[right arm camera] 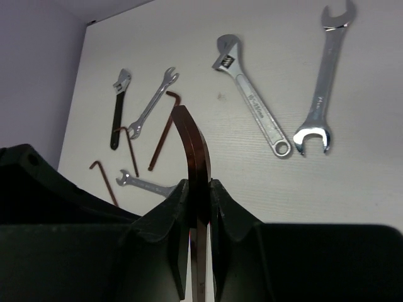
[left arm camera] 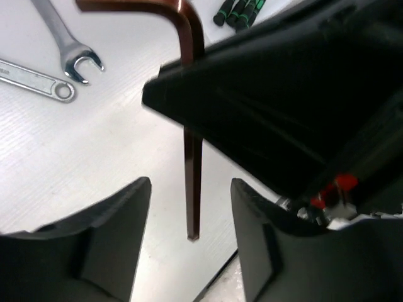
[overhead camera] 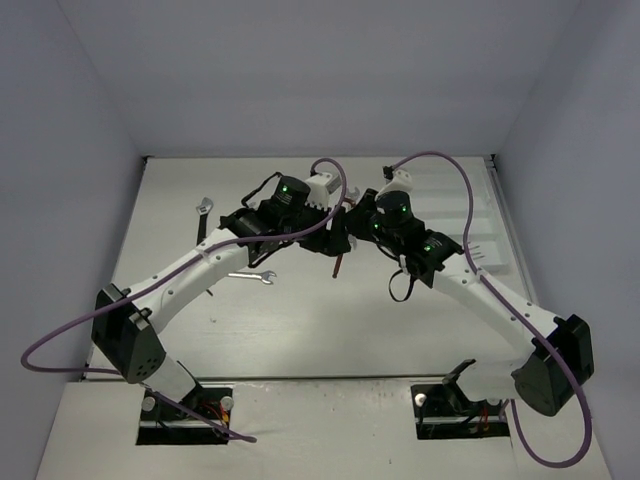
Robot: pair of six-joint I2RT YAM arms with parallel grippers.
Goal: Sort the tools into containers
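Note:
A dark brown L-shaped hex key [right arm camera: 195, 148] hangs above the table, and my right gripper [right arm camera: 199, 189] is shut on it just below its bend. Its long arm [left arm camera: 192, 182] points down between the fingers [left arm camera: 116, 233] of my left gripper [left arm camera: 190, 185], which stands open and clear of it on both sides. In the top view both grippers meet mid-table with the hex key [overhead camera: 338, 264] hanging below them. The white tray [overhead camera: 480, 200] of containers lies at the right, partly hidden by my right arm.
Loose on the table: a silver adjustable wrench [right arm camera: 252, 94], a long open-end wrench [right arm camera: 320, 85], a black-handled adjustable wrench [right arm camera: 118, 110], small wrenches [right arm camera: 152, 102], several hex keys [right arm camera: 165, 129]. Green-and-black screwdrivers [left arm camera: 236, 9] lie beyond the hex key's bend.

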